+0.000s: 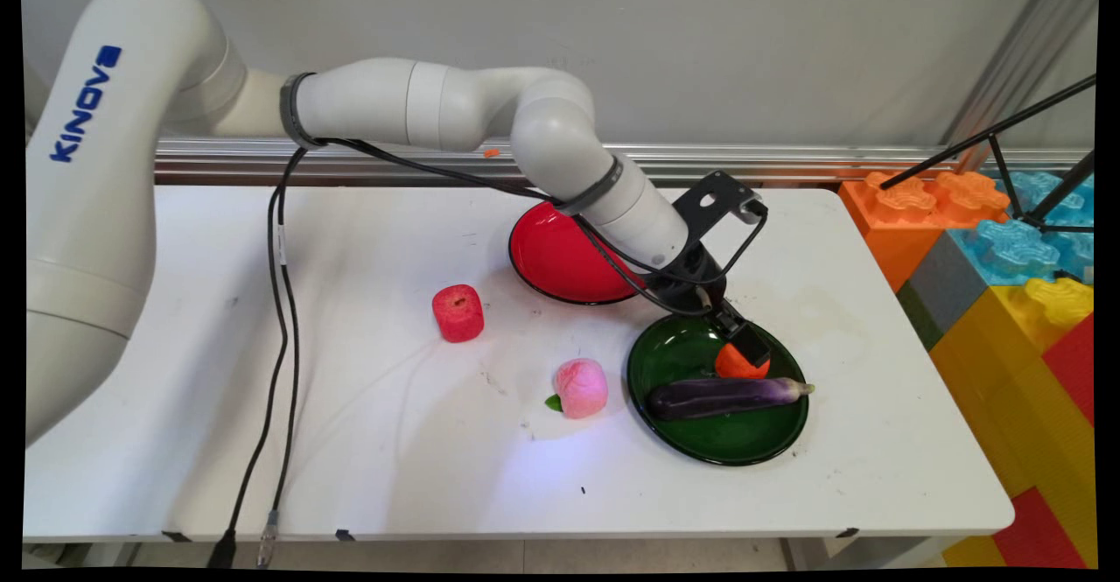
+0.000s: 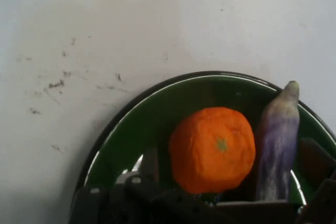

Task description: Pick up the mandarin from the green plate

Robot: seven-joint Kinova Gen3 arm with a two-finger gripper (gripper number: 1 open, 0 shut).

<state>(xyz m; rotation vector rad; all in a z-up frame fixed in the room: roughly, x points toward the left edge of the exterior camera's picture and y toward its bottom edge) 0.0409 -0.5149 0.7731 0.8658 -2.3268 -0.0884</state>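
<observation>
My gripper (image 1: 750, 356) is down inside the green plate (image 1: 682, 350) on the right half of the white table (image 1: 367, 442), and the orange (image 2: 212, 148) sits between my fingers (image 2: 147, 167), which stand wide on either side of it, so the jaws are released rather than clenched on it. The purple eggplant (image 1: 724, 396) lies in the same plate just beside the orange, on its near side. Behind the green plate is a red plate (image 1: 547, 258), and out on the table to the left lie a pink peach (image 1: 581, 387) and a red apple (image 1: 458, 312)
</observation>
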